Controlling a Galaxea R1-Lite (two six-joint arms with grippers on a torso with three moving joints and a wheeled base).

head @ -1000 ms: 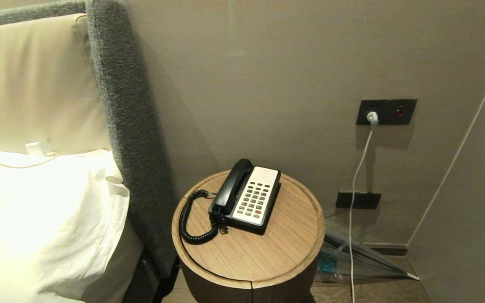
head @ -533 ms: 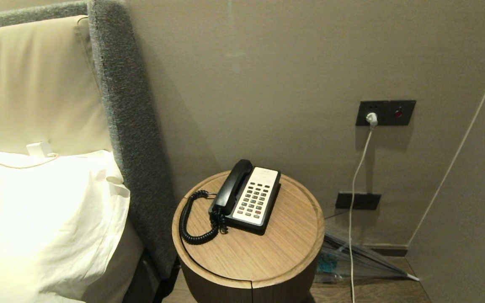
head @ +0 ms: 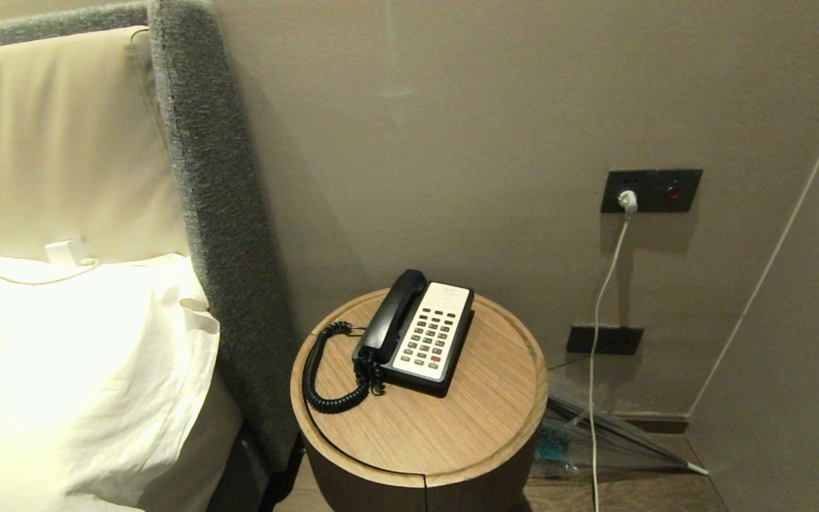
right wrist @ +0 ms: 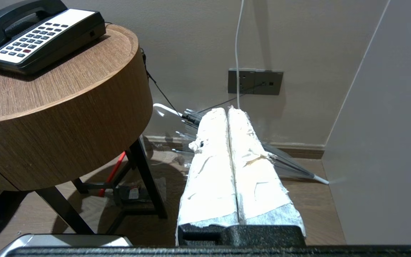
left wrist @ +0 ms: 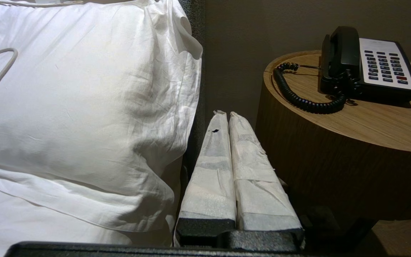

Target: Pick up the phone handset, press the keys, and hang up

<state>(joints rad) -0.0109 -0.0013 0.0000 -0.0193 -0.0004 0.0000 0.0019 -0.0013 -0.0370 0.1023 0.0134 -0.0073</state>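
Nothing on the nightstand has moved since a second ago; only the head view has drifted very slightly, and phone, cord and table lie as they did. The phone handset [head: 392, 313] is a long, curved, glossy black receiver lying in its cradle along the left side of the black phone base [head: 452, 370], with its black coiled cord [head: 320, 377] looping out over the round wooden table [head: 452, 427] toward the bed and back to the handset's near end. Just beside the handset, the keys [head: 429, 340] form a grid of small grey buttons with one red button near the front, set in a white faceplate. The phone sits on the back half of the tabletop, close to the wall. Neither arm shows in the head view. The left gripper [left wrist: 226, 113] hangs low between the white pillow [left wrist: 84, 100] and the table's side, below the tabletop, its white-wrapped fingers pressed together, holding and touching nothing. The right gripper [right wrist: 227, 109] hangs low on the table's other side, above the wooden floor, pointing toward the wall socket [right wrist: 255, 82] and a white cable [right wrist: 238, 53], its wrapped fingers likewise pressed together and empty.
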